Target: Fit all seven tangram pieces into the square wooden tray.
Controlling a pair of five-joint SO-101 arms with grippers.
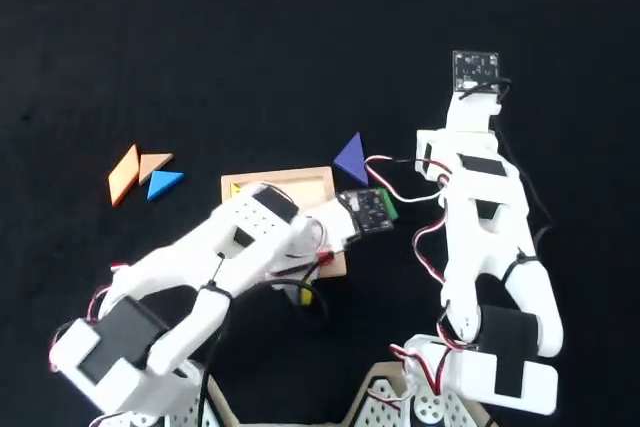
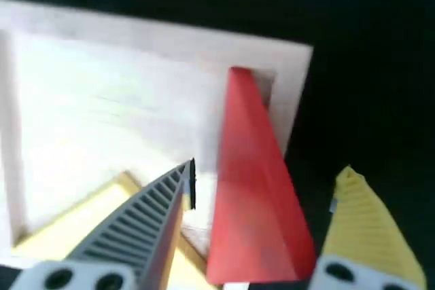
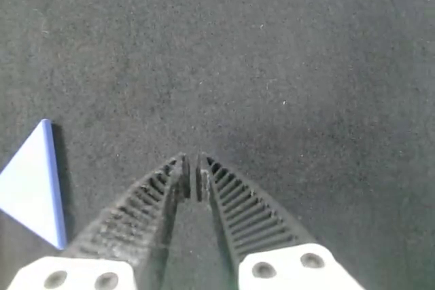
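The square wooden tray [image 1: 300, 182] lies mid-table, with a yellow piece [image 1: 235, 189] in its far left corner. My left gripper [image 2: 268, 170] hangs over the tray's [image 2: 170, 39] near right corner. It is open, its grey and yellow fingers on either side of a red triangle [image 2: 255, 188] that leans tilted on the tray rim. A small gap shows on each side of the triangle. The yellow piece [image 2: 68, 236] lies flat inside. My right gripper [image 3: 192, 168] is shut and holds nothing above bare cloth, a violet triangle [image 3: 30, 195] off to one side.
The violet triangle [image 1: 350, 157] lies just right of the tray's far corner. A green piece [image 1: 388, 209] peeks out beside the left wrist's camera board. At the left lie an orange parallelogram [image 1: 123, 174], a tan triangle [image 1: 155, 161] and a blue triangle [image 1: 165, 184]. The right arm [image 1: 480, 197] reaches forward over the table at the right.
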